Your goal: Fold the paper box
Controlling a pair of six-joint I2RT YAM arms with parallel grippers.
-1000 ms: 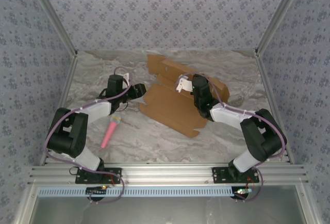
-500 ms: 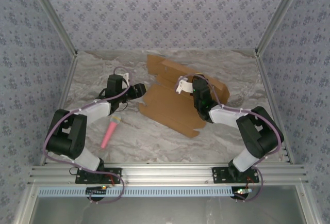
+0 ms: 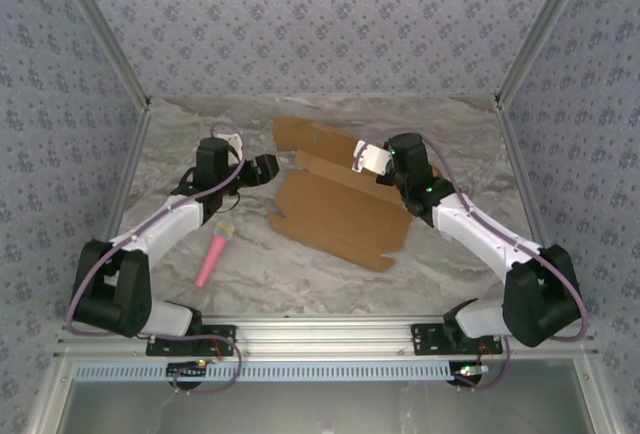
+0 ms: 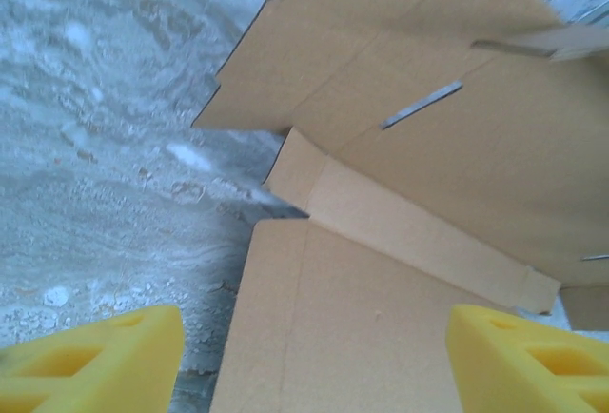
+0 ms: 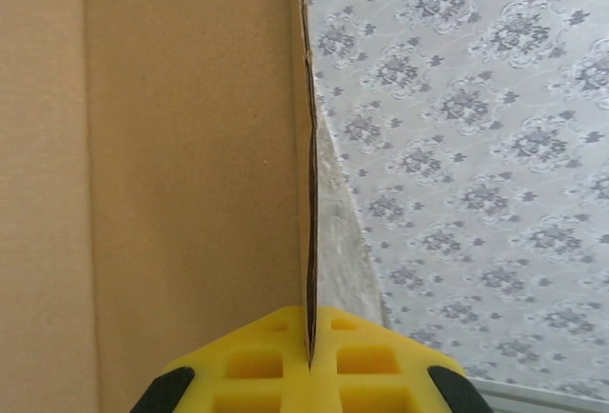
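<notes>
box: flat brown die-cut cardboard paper box [image 3: 335, 209], centre of marbled grey table [image 3: 450, 244] | right gripper [image 5: 309, 342]: pads pinching a flap's edge | left gripper [image 4: 314, 361]: jaws wide at the sheet's left edge, apparently not touching

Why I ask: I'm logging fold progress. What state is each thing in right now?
The plain brown cardboard paper box: an unfolded sheet lying mostly flat on the table, one edge clamped by the right gripper.
The right gripper: shut on the paper box's edge.
The left gripper: open over the sheet's left edge, holding nothing.
The small pink pen-like stick: lying on the table, apart from the box, untouched.
</notes>
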